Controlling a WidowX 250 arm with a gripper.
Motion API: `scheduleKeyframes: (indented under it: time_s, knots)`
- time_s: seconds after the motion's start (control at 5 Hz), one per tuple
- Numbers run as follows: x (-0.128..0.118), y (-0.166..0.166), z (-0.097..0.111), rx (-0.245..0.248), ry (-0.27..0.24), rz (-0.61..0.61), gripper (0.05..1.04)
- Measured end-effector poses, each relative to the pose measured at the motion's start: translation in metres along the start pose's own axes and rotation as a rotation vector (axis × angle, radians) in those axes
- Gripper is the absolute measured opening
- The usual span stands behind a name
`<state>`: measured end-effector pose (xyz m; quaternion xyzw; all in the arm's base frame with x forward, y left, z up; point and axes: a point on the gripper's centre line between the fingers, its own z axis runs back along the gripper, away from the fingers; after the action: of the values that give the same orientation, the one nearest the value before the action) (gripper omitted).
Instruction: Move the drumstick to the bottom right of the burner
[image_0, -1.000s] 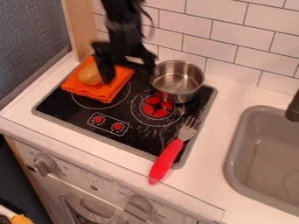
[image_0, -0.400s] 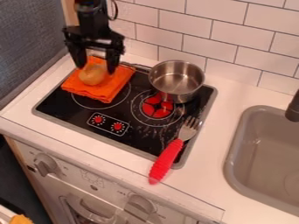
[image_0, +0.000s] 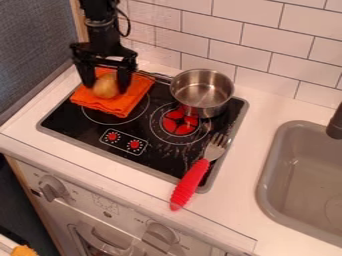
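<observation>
My gripper (image_0: 105, 89) hangs over the orange cloth (image_0: 127, 102) at the stove's back left corner. Its fingers are apart, one on each side of the round brown end of the drumstick (image_0: 105, 86), which lies on the cloth. I cannot tell whether the fingers touch it. The rest of the drumstick is hard to make out behind the gripper. The burner (image_0: 179, 122) with the red centre is to the right of the cloth, in front of the pot.
A metal pot (image_0: 202, 92) stands at the stove's back right, its handle toward the cloth. A fork with a red handle (image_0: 190, 184) lies across the front right edge. The grey sink (image_0: 300, 175) is at the right, below a dark faucet (image_0: 335, 122).
The gripper has moved left from beside the pot to over the cloth, then lowered around the brown end. Its two fingers now straddle it. The pot and fork have not noticeably moved.
</observation>
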<state>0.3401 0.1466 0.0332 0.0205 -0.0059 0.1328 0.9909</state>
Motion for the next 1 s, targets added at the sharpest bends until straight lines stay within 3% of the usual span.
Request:
scheduleKeyframes:
  time_s: [0.2,0.6,1.0]
  knots:
    - [0.005,0.003,-0.003,0.012,0.014,-0.006,0.972]
    - [0.0,0.002,-0.001,0.011,-0.006,-0.023,0.822]
    - [-0.024,-0.03,0.061,-0.002,-0.163,-0.084,0.822]
